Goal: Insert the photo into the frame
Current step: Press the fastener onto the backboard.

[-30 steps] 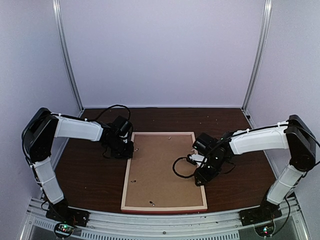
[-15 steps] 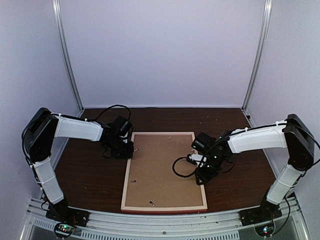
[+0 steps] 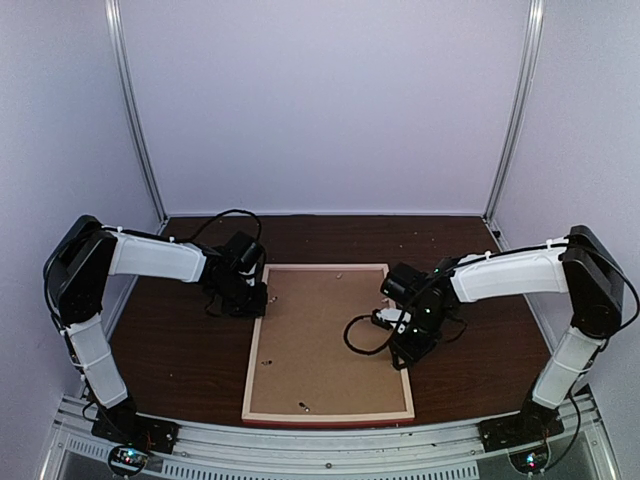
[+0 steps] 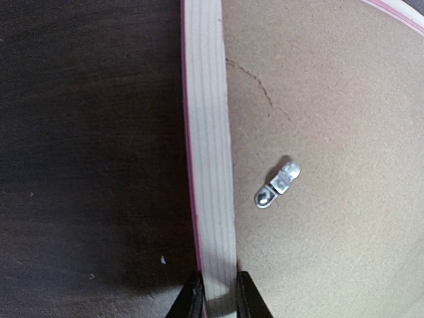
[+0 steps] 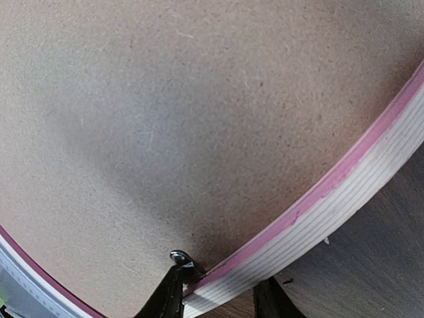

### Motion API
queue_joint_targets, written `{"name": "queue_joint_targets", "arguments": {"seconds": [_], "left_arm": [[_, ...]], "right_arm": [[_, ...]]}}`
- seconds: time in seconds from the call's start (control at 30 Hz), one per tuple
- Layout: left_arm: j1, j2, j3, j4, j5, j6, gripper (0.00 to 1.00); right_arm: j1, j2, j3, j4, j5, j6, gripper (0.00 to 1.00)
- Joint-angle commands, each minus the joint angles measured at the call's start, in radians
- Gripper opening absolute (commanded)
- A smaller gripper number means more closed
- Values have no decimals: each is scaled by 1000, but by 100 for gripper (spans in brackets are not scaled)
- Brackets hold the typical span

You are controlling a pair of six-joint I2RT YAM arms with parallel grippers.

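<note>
The frame point(image 3: 254, 352) lies face down on the dark table, pale wood back up, with a thin pink edge showing. A brown backing board point(image 3: 325, 340) fills its opening. The photo is hidden. My left gripper point(image 3: 258, 298) is shut on the frame's left bar point(image 4: 211, 165), one finger on each side of it point(image 4: 217, 293). My right gripper point(image 3: 403, 352) straddles the right bar point(image 5: 344, 199) at a slant point(image 5: 218, 295). Its inner finger point(image 5: 169, 291) touches a small metal tab point(image 5: 179, 256) at the inner edge, and its outer finger point(image 5: 271, 298) meets the bar's outer edge.
Another metal turn tab point(image 4: 277, 185) sits on the backing board near the left bar. A black cable point(image 3: 362, 335) loops over the board by the right gripper. Dark wooden table point(image 3: 180, 360) surrounds the frame, with pale walls on three sides.
The right gripper's jaws have narrowed around the frame's right bar and its wrist has edged slightly left. The left arm and the frame have not moved.
</note>
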Motion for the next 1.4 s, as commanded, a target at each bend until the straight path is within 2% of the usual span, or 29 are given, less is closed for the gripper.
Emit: {"name": "queue_joint_targets", "arguments": {"seconds": [0.0, 0.1, 0.23, 0.33, 1.37], "left_arm": [[-9, 19, 19, 36, 27, 20, 18], [-9, 18, 17, 35, 28, 20, 18], [-9, 17, 16, 33, 28, 22, 18], [-9, 17, 16, 34, 28, 23, 18], [-9, 18, 14, 33, 34, 28, 18]], "right_arm": [[-6, 30, 35, 96, -35, -58, 36], [-17, 24, 38, 105, -46, -58, 39], [-24, 15, 34, 123, -70, -46, 50], [-25, 8, 27, 129, -73, -42, 53], [-40, 35, 42, 102, -58, -143, 46]]}}
